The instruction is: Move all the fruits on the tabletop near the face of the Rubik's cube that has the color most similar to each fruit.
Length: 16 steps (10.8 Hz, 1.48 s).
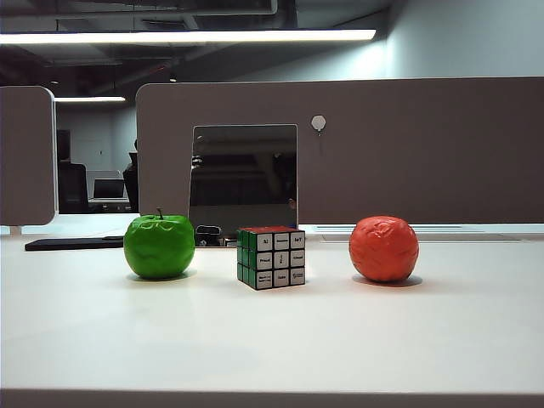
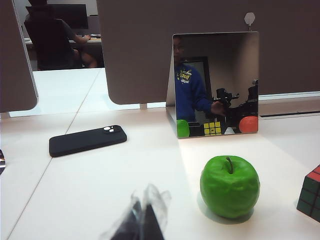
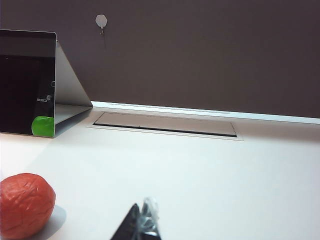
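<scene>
A glossy green apple (image 1: 159, 246) stands on the white tabletop (image 1: 272, 340), left of the Rubik's cube (image 1: 271, 257). The cube shows its green face to the left, a red face on top and a white printed face to the front. An orange-red wrinkled fruit (image 1: 384, 248) rests to the cube's right. Neither gripper appears in the exterior view. My left gripper (image 2: 141, 220) is shut and empty, short of the apple (image 2: 229, 186), with a corner of the cube (image 2: 311, 193) at the frame edge. My right gripper (image 3: 142, 220) is shut with nothing in it, beside the orange-red fruit (image 3: 25, 205).
A small mirror (image 1: 244, 183) stands in front of the grey partition (image 1: 382, 153) behind the cube. A black phone (image 2: 87, 140) lies flat on the tabletop behind and left of the apple. A recessed cable slot (image 3: 165, 125) runs along the back edge on the right.
</scene>
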### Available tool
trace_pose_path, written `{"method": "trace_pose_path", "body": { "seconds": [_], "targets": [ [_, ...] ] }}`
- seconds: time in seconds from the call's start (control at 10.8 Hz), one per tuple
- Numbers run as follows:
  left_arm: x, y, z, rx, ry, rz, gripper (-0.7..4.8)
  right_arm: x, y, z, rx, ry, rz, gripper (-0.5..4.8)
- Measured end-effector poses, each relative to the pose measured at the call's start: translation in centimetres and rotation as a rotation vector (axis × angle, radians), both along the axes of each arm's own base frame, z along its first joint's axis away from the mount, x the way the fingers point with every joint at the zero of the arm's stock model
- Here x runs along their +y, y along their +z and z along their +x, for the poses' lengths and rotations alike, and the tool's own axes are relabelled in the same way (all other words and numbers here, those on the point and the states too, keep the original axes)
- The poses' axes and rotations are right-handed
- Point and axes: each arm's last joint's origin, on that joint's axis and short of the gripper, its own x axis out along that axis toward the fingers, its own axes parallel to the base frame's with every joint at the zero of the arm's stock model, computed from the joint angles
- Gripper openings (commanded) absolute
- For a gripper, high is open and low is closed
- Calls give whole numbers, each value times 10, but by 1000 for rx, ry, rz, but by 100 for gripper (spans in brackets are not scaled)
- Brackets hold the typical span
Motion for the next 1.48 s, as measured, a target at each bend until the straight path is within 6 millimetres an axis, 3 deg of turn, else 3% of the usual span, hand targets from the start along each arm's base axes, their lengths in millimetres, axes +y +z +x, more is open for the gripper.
{"method": "trace_pose_path", "body": {
  "seconds": [1.2, 1.48],
  "targets": [
    [0, 0, 0, 1, 0, -1, -6, 0, 0, 0, -1, -1, 0, -5],
    [-3, 15, -3, -50, -107, -29, -6, 0, 17, -3, -80, 0, -3, -5]
  ]
}}
